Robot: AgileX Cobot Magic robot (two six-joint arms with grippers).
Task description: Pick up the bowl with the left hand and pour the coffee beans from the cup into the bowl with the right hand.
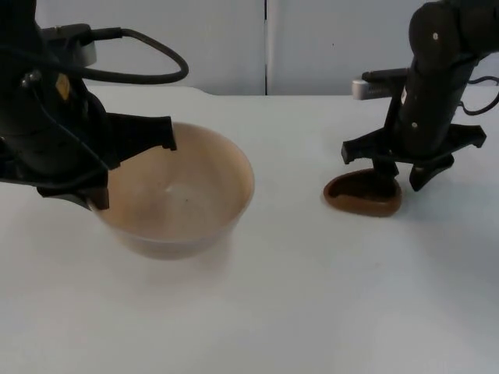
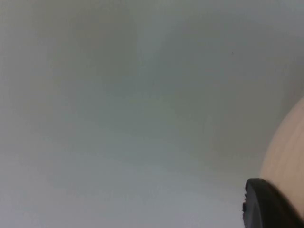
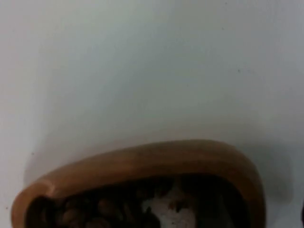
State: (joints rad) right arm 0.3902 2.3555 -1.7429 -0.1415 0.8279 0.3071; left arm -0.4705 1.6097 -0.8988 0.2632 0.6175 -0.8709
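Right now I see the pale beige bowl (image 1: 183,199) held tilted above the white table (image 1: 296,296), left of centre, my left gripper (image 1: 129,167) straddling its near-left rim and clamped on it. Well apart to the right sits the brown cup (image 1: 362,196), coffee beans (image 3: 95,211) inside, with my right gripper (image 1: 387,173) down at it, still closing. Bare table lies between them.

Your top camera looks down and forward over the table (image 1: 296,296). The left wrist camera sits close beside the bowl (image 2: 285,152); the right wrist camera hangs just above the cup (image 3: 142,164).
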